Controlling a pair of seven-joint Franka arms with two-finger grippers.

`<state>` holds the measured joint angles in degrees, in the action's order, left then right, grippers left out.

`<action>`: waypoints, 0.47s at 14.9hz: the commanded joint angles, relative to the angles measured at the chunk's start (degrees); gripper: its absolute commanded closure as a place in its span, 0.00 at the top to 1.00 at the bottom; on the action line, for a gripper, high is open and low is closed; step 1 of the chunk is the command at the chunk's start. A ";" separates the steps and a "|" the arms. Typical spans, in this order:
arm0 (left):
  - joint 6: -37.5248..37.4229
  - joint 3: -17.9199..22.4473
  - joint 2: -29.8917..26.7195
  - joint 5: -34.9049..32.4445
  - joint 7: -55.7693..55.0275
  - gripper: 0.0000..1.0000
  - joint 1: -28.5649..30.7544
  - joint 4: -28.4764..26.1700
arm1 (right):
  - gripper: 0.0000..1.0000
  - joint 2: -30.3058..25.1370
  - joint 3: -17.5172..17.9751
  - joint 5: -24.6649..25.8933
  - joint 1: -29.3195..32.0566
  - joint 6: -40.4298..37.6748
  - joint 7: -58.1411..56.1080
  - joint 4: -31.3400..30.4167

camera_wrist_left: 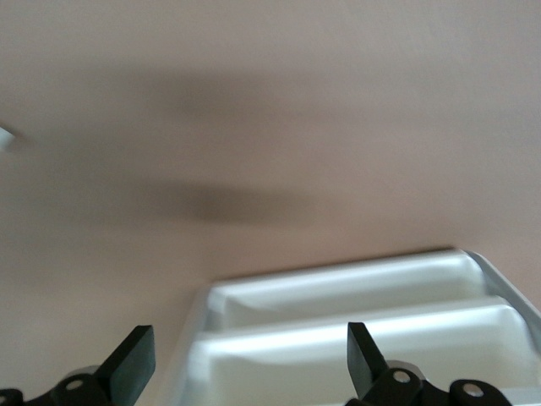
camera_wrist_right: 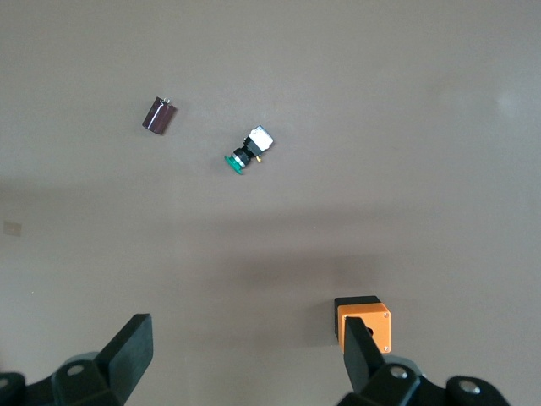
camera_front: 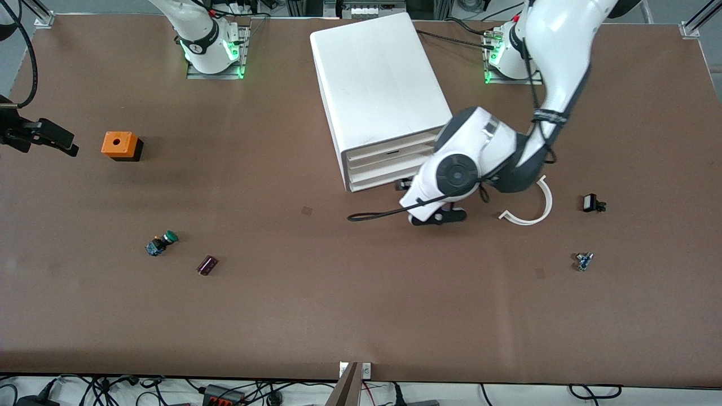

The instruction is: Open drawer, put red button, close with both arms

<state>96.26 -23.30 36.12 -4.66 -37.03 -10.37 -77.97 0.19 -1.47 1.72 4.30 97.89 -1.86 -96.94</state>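
the brown table carries a big white boxy cabinet with three alike shallow fronts; the middle front, the white plastic drawer, looks shut. the glossy white left arm reaches down in front of the cabinet, its black left gripper wide open and empty just before the drawer fronts. the black right gripper, at the right arm's end of the table, waits open above an orange cube with a hole. nearer the front camera lie a green-capped button and a small dark maroon cylinder. the red button cannot be made out.
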 commanded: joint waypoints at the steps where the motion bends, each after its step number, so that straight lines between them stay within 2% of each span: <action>1: -5.72 -0.17 -1.92 -6.04 11.50 1.00 3.59 5.54 | 1.00 -0.02 0.41 0.83 -0.17 -0.51 -0.51 0.87; 3: -7.05 -0.26 -4.56 -7.21 22.22 1.00 7.98 6.25 | 1.00 -0.28 0.33 0.74 -0.17 -0.77 -1.12 2.09; 7: -9.50 -0.18 -10.62 -5.46 35.86 1.00 16.60 6.08 | 1.00 -0.37 0.41 0.57 -0.34 -2.53 -1.04 3.07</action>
<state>88.69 -23.23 29.33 -10.82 -7.77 2.90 -70.84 -0.03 -1.39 1.72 4.11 96.74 -2.21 -94.74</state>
